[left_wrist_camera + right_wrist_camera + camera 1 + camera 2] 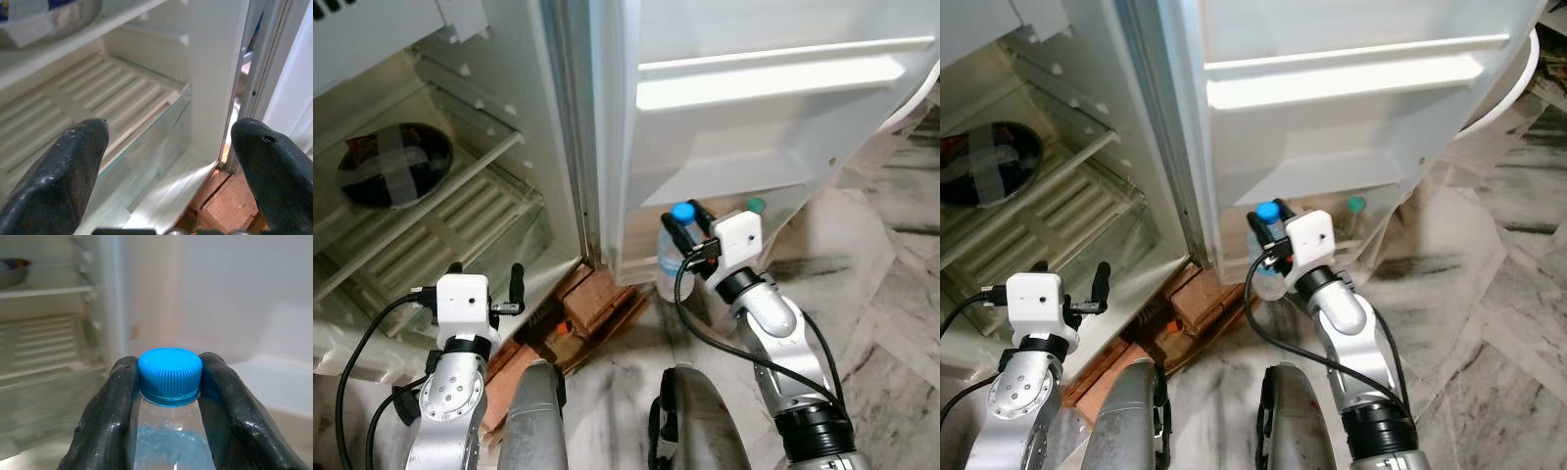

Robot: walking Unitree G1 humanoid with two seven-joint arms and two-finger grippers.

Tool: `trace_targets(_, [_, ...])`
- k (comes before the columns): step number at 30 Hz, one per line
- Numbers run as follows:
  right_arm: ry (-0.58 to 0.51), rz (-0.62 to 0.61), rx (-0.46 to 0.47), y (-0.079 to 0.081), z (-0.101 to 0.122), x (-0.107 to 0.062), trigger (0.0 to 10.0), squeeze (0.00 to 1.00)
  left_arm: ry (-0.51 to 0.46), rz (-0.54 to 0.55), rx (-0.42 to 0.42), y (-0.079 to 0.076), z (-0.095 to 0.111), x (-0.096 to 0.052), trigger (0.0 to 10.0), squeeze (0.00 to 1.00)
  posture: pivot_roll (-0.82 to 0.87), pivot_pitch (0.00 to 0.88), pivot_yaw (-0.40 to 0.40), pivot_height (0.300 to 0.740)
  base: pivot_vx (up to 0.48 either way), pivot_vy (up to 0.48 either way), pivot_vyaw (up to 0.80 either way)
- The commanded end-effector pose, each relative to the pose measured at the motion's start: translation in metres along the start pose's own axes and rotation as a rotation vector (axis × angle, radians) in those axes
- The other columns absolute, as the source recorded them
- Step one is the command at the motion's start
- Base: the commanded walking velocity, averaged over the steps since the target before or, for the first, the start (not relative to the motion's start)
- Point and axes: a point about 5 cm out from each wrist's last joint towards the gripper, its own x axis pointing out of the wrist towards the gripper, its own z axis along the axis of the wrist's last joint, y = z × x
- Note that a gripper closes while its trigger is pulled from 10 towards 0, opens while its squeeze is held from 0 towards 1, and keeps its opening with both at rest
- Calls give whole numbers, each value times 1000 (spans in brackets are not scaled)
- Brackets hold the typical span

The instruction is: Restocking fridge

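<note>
Pinching a water bottle (674, 257) (blue cap) at the fridge door (754, 117), right gripper (688, 227), left gripper (485, 280) spread near the shelves (460, 211).

A home kitchen corner: an open white fridge (558, 147) with glass shelves (440, 186) and door racks (773, 73) stands on a veined marble floor (881, 284), raised on red bricks (597, 299); a covered steel bowl (391, 166) sits on a shelf.
</note>
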Motion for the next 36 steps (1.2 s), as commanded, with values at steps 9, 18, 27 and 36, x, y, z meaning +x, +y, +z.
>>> trace_targets(9, [-14, 7, -13, 2, 2, -2, 10000, 0, 28, 6, 9, 2, -5, -4, 10000, 0, 137, 234, -30, 570, 0, 0, 0])
trace_targets(18, [-14, -3, -17, 0, 2, -2, 10000, 0, 26, 3, 3, 1, -5, -4, 10000, 0, 138, 238, -27, 570, 0, 0, 0])
trace_targets(27, [-29, 11, -26, 3, 3, -1, 10000, 0, 19, -5, -1, 0, -3, -3, 10000, 0, 136, 240, -26, 570, 0, 0, 0])
trace_targets(36, [-76, 34, -74, 6, 13, 6, 10000, 0, 18, -10, -7, -1, -3, -2, 10000, 0, 137, 241, -26, 570, 27, 0, 0])
